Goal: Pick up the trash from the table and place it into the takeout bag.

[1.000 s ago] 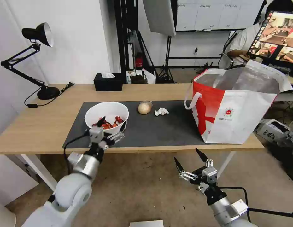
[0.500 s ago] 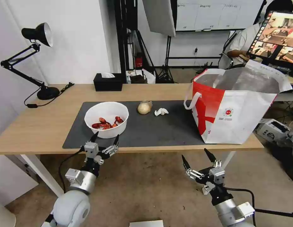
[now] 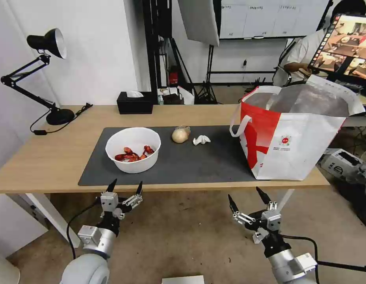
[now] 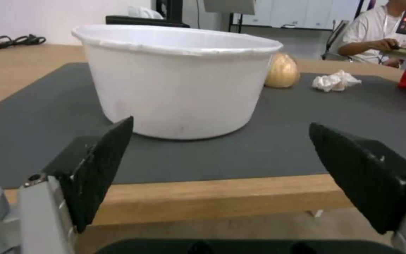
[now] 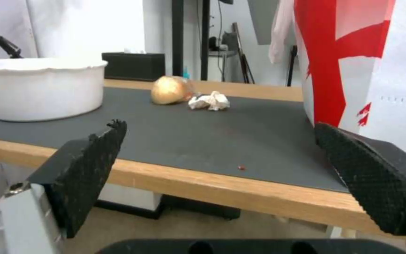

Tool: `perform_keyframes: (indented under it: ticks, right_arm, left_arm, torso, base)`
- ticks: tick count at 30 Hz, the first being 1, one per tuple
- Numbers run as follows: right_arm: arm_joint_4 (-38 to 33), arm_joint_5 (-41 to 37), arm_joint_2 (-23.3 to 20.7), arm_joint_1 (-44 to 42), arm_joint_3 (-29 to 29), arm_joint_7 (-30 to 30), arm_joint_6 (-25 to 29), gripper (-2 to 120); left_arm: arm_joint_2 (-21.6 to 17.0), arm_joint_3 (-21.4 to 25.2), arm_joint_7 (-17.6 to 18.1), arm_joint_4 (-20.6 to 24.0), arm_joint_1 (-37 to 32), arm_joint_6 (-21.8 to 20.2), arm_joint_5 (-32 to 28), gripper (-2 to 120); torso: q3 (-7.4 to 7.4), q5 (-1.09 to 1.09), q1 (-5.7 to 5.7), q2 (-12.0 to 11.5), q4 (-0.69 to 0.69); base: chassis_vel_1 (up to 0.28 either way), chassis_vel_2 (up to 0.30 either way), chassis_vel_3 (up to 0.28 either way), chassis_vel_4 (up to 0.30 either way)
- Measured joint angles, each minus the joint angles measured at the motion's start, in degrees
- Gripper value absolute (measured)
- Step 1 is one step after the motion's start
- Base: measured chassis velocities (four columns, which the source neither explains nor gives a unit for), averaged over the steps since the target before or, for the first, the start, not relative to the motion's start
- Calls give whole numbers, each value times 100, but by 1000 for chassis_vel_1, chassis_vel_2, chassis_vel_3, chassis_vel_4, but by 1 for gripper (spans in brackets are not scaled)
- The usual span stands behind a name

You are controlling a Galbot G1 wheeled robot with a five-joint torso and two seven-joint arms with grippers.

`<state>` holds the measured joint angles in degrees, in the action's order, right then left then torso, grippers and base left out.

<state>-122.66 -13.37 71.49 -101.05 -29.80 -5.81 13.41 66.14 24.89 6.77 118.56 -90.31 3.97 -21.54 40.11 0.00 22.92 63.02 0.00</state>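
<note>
left end effector (image 3: pixel 125 188) backed off bowl (image 3: pixel 133 149), in front of worktop (image 3: pixel 52 157) edge, agape, empty | right end effector (image 3: pixel 248 200) likewise spread | bowl apparently unmoved; bagging pending

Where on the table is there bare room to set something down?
Free: the mat between the white bowl and the takeout bag, in front of the wrapped ball and crumpled tissue; also the bare wood between the desk lamp and the mat. Crowded: the bag's end.
</note>
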Motion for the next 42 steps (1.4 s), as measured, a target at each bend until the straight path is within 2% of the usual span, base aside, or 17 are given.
perform_keyframes:
  ticks: [24, 28, 38, 42]
  right_arm:
    - [71, 12, -35, 101, 78, 2, -26, 100]
    - [114, -159, -226, 350, 237, 49, -133, 100]
    - [477, -1043, -1157, 2199, 1124, 394, -821, 100]
    - [624, -1180, -1291, 2518, 1346, 422, -909, 100]
  left_arm:
    - [7, 75, -21, 102, -119, -4, -18, 100]
    - [31, 81, -22, 111, -126, -3, -3, 100]
    - [69, 182, -20, 189, -167, -1, 13, 100]
    - [85, 195, -23, 200, -184, -1, 13, 100]
  torso:
    - [0, 0, 0, 0, 0]
    - [0, 0, 0, -1, 0]
    - [1, 0, 0, 0, 1]
    - [1, -1, 0, 0, 0]
  base:
    - [0, 0, 0, 0]
    - [0, 0, 0, 0]
    - [0, 0, 0, 0]
    - [0, 0, 0, 0]
